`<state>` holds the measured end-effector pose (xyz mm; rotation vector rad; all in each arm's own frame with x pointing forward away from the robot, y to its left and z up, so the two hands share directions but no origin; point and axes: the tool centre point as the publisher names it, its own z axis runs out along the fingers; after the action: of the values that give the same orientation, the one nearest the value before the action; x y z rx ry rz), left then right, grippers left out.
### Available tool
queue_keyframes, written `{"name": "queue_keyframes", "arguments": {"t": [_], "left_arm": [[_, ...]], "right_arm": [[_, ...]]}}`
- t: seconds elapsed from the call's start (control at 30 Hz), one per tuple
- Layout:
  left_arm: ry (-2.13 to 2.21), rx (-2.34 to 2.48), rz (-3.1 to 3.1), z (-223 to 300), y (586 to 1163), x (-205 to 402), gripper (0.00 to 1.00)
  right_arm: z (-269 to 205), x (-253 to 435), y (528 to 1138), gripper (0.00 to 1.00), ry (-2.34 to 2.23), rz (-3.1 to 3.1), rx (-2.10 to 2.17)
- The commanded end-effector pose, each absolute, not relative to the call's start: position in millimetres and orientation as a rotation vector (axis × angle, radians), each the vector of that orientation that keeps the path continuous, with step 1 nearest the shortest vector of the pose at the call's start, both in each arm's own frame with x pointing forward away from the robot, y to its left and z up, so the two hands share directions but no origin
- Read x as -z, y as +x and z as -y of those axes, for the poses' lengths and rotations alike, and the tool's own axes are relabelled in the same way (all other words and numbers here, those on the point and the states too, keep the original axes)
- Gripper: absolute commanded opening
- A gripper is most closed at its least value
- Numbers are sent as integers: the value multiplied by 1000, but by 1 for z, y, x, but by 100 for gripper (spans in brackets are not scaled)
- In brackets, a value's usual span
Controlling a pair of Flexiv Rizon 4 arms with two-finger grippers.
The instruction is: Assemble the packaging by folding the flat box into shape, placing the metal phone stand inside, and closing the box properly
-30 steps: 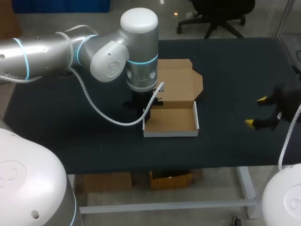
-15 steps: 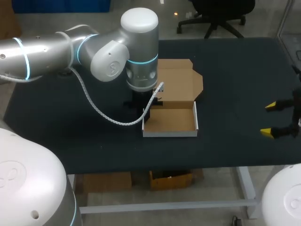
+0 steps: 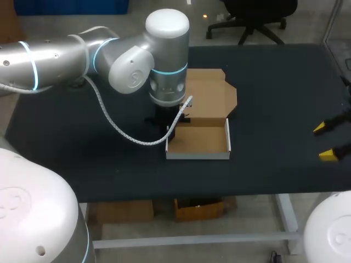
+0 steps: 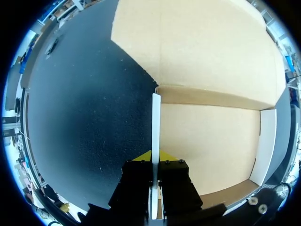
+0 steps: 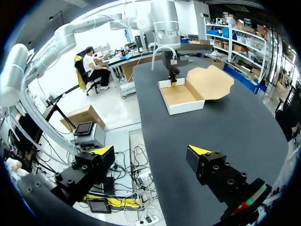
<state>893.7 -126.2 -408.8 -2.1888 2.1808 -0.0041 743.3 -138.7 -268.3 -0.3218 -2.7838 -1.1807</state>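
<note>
The cardboard box [image 3: 200,140] stands open in the middle of the table, a shallow tray with white walls, its brown lid [image 3: 208,97] lying flat behind it. My left gripper [image 3: 164,124] comes down at the tray's left side. In the left wrist view it [image 4: 155,157] is shut on the thin white left wall [image 4: 155,127], one finger inside and one outside. My right gripper [image 3: 327,141] hangs open at the table's right edge, far from the box [image 5: 181,96], with nothing between its fingers [image 5: 101,151]. No metal phone stand shows in any view.
The dark table top [image 3: 274,98] stretches bare to the right of the box and to its left. My left arm's big joint [image 3: 164,55] and its white cable [image 3: 126,134] hang over the area left of the box.
My right gripper has drawn away to the right, out to the table's edge. The left arm has barely shifted and keeps its hold on the box wall.
</note>
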Motion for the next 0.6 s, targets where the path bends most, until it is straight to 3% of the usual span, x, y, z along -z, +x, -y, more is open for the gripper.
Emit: {"name": "queue_keyframes", "arguments": {"t": [0.03,0.6], "left_arm": [[-2187,-9,-2174,128,896,410,0],[-2193,-1,-2177,127,894,409,0]], "right_arm": [[133,260,746,100,-144,2527,1057],[128,260,742,100,-529,2765,1059]]}}
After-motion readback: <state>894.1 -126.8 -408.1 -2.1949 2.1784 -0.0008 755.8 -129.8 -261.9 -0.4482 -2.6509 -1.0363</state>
